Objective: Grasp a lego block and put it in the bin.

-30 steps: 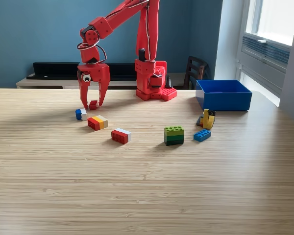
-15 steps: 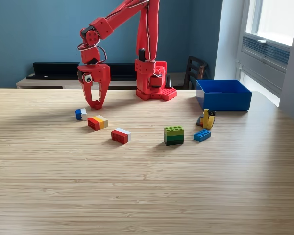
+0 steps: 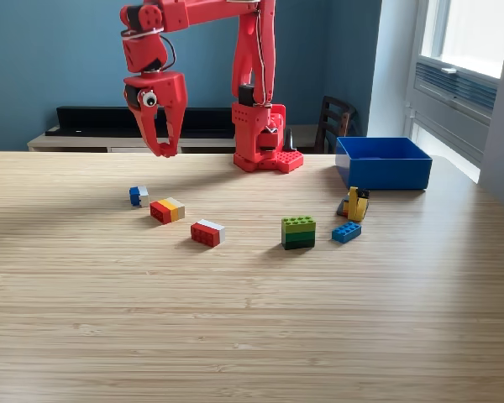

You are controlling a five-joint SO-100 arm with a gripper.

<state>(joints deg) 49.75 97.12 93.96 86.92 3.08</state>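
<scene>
In the exterior view my red gripper (image 3: 162, 148) hangs above the table at the back left, fingers pointing down and shut on a small red lego block (image 3: 164, 153) at their tips. The block blends with the red fingers, so little of it shows. The blue bin (image 3: 383, 164) stands on the table far off to the view's right, open-topped and apart from the gripper.
Loose blocks lie on the wooden table: blue-white (image 3: 138, 196), red-yellow-grey (image 3: 166, 210), red-white (image 3: 207, 232), a green stack (image 3: 298, 232), a blue one (image 3: 346, 232) and a yellow cluster (image 3: 354, 204) before the bin. The arm's base (image 3: 267, 147) stands at the back centre.
The gripper closed on the small red block that lay on the table, then rose almost straight up with it. The other blocks have not moved.
</scene>
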